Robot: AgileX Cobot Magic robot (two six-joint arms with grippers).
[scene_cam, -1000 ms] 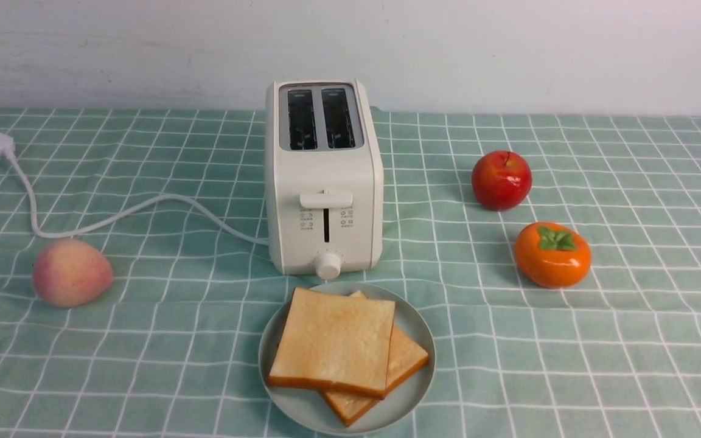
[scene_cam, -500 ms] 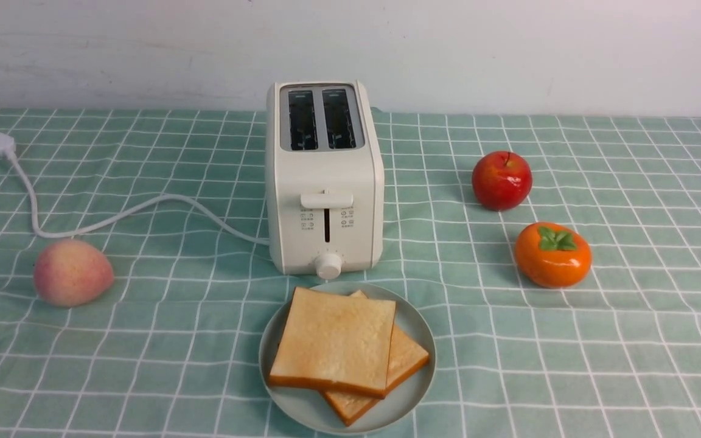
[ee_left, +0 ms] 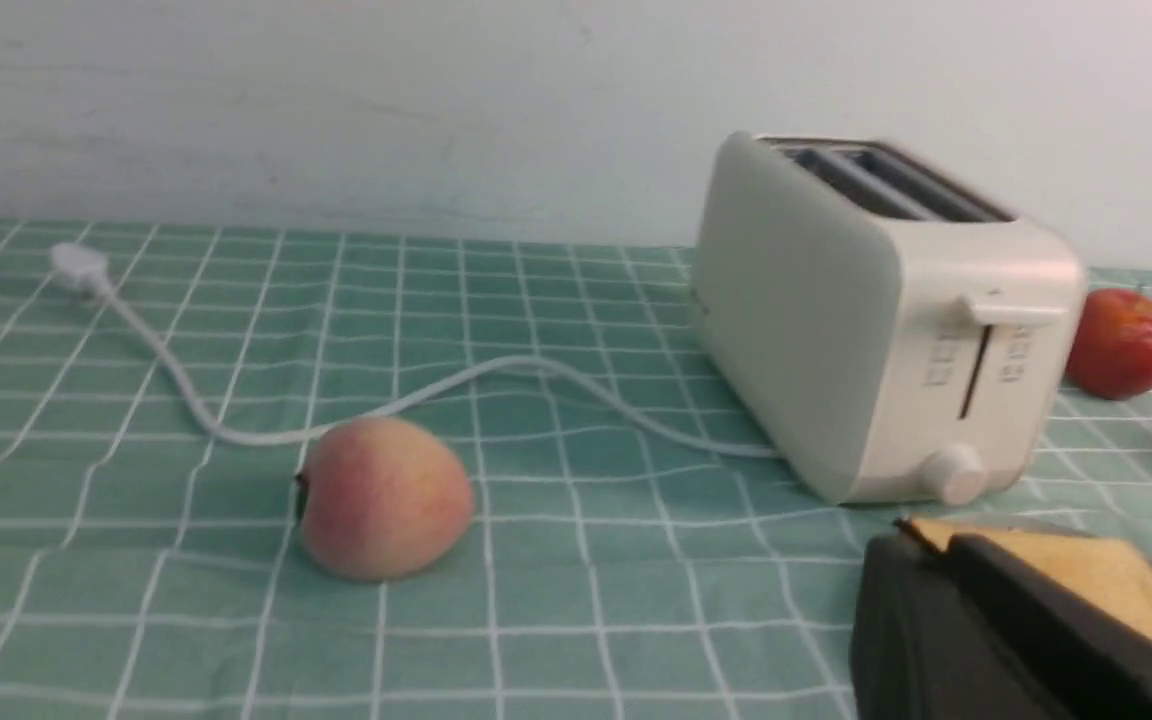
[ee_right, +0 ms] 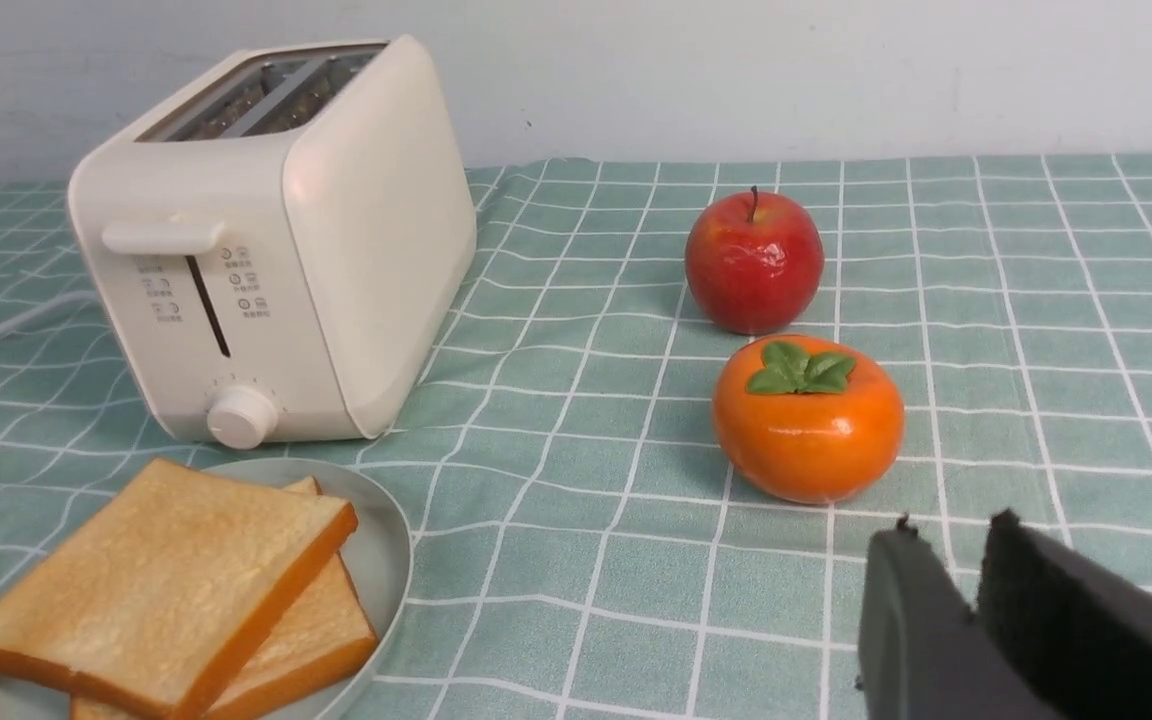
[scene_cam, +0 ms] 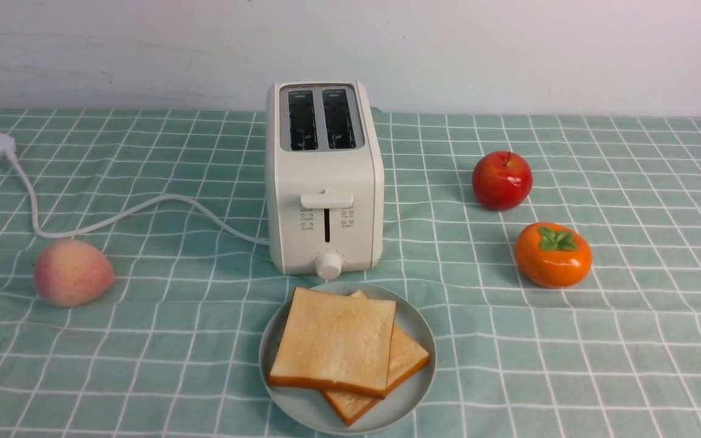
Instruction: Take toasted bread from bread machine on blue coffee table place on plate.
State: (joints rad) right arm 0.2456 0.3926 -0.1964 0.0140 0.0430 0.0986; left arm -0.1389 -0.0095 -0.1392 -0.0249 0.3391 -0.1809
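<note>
Okay, quick risk notes for you.
Toasted bread (scene_cam: 332, 340): both slices lay flat on the plate (scene_cam: 414, 389), the top one overlapping the lower, which stuck out towards the right.
Bread machine (scene_cam: 325, 182): both slots looked empty to you; it stood just behind the plate on the blue coffee table (scene_cam: 143, 340).
Task status: you could judge it as good as done, nothing left to lift.
Left gripper (ee_left: 986, 630): only a dark block showed at the edge of its wrist view, so you could not tell how far its fingers were spread or whether it held anything.
Right gripper (ee_right: 956, 545): fingers sat nearly together with a thin gap at the tips and nothing between them, well above the cloth near the persimmon (ee_right: 808, 420).
Risk 1: any further reach over the plate could have nudged the top slice off the stack.
Risk 2: a low sweep by the right arm could have rolled the persimmon or the apple (ee_right: 754, 262).
Risk 3: on the left, the peach (ee_left: 384, 497) and the cord (ee_left: 496, 375) lay where an arm could snag them, and a caught cord could tug the bread machine.
</note>
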